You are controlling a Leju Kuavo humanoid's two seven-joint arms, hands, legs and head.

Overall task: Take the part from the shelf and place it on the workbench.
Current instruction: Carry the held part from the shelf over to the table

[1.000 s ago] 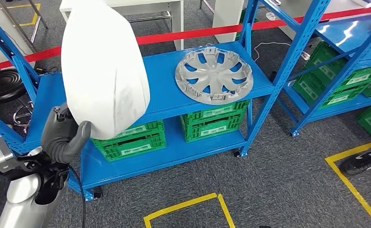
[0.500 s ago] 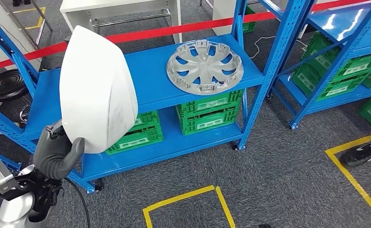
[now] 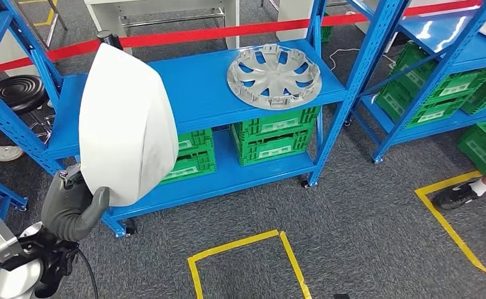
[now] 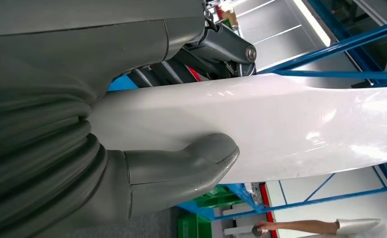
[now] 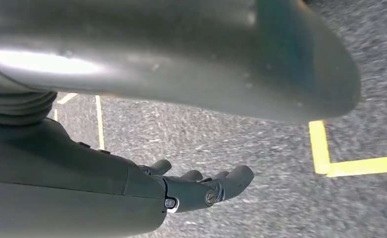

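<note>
Now we hold the white panel (image 3: 127, 121) upright in our left hand (image 3: 71, 205), thumb and fingers (image 4: 181, 168) clamped on its lower edge, clear of the blue shelf (image 3: 196, 93). Over the last second the whole scene shifted: we are turning away. Right hand (image 5: 201, 186) hangs released over the floor. No tabletop in sight; carrying remains.

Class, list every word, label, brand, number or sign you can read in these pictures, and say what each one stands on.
No text can be read.
White labels on the green crates: too small and blurred.
White part in the left hand: no print seen.
Hubcap: no lettering seen.
Yellow floor tape: plain lines.
</note>
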